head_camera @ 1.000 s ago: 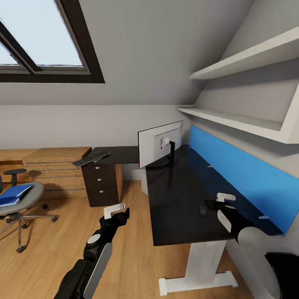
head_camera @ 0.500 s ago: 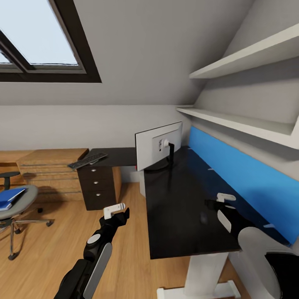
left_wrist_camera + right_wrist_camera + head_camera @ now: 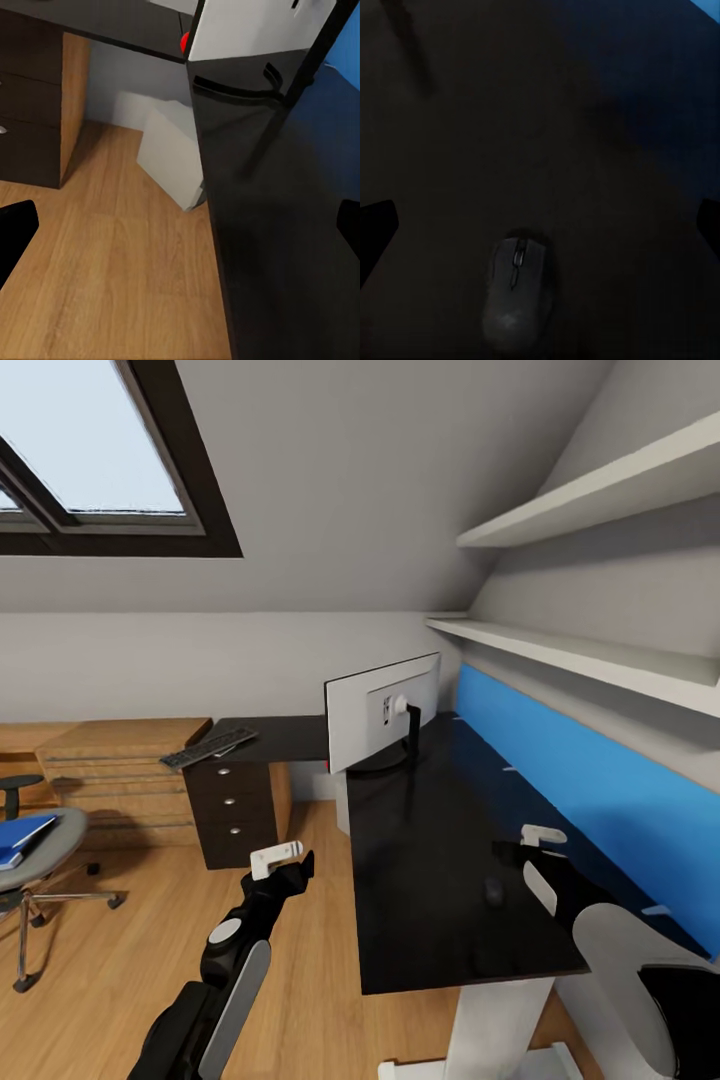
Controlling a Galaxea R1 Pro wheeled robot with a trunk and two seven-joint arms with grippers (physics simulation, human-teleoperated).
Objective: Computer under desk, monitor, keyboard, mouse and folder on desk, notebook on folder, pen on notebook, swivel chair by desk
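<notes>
Head view, near to far: your right pincer (image 3: 520,846) hangs spread and empty beside the mouse (image 3: 493,891) lying on the black bench (image 3: 440,840); left pincer (image 3: 280,860) spread over the floor. Monitor (image 3: 383,712) stands centre. Keyboard (image 3: 209,747) sits beyond at left. Folder (image 3: 20,838) still waits on the chair (image 3: 35,860), far left under the skylight.

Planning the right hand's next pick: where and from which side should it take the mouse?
Grip the mouse across its two long flanks, coming straight down from above. It lies flat on the desk, low and rounded, narrower across than along. The right hand hovers open nearby, I judge.
</notes>
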